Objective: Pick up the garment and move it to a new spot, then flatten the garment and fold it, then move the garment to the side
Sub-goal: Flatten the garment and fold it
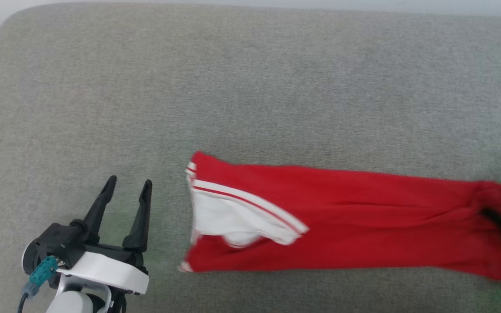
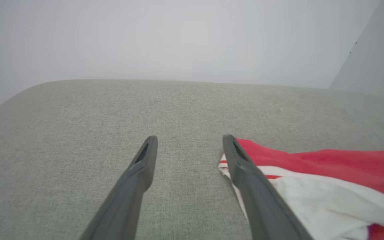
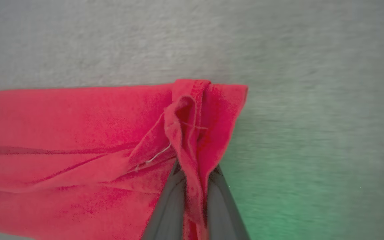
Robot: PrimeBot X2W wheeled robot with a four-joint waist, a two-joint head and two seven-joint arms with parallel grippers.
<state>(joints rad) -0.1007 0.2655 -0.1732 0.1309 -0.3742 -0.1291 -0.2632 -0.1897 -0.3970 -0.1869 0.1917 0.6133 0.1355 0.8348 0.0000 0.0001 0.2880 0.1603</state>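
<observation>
Head view | left gripper (image 1: 129,180) low-left, splayed wide, empty | right gripper (image 3: 196,170) pinching garment (image 1: 363,204) edge

Soft matt garment (image 1: 363,208), coarse woven upholstery (image 1: 233,87)

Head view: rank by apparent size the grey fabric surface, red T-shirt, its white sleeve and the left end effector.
1. grey fabric surface
2. red soft T-shirt
3. white short sleeve and black two-fingered left end effector: look alike, unranked.
</observation>
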